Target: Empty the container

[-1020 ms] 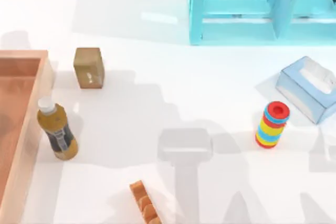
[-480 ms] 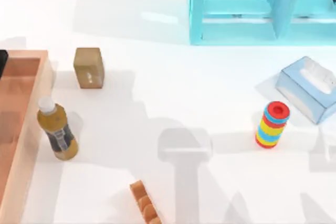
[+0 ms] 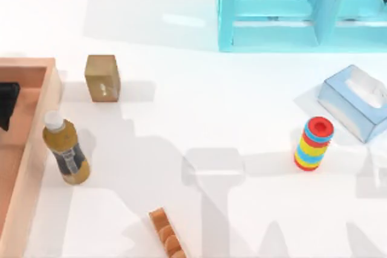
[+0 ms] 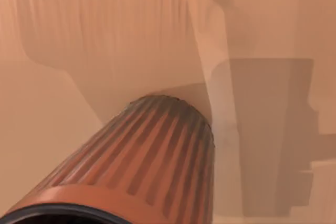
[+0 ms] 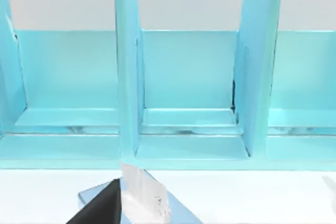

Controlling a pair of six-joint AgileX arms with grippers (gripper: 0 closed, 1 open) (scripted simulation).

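The container, a shallow light-wood tray, runs off the table's left edge in the top view. The dark end of my left arm reaches in over its floor. In the left wrist view, a ribbed orange-brown cylinder with a dark rim lies on the container's floor, close under the camera. A bottle of amber drink with a white cap stands on the table just outside the container's right wall. The right wrist camera faces the turquoise shelf unit.
A small tan box stands behind the bottle. The turquoise shelf unit stands at the back right. A pale blue tissue box and a stack of coloured rings are at the right. An orange ridged piece lies at the front.
The dark end of my left arm has come in from the left edge and moved farther over the container. Nothing on the table has moved.
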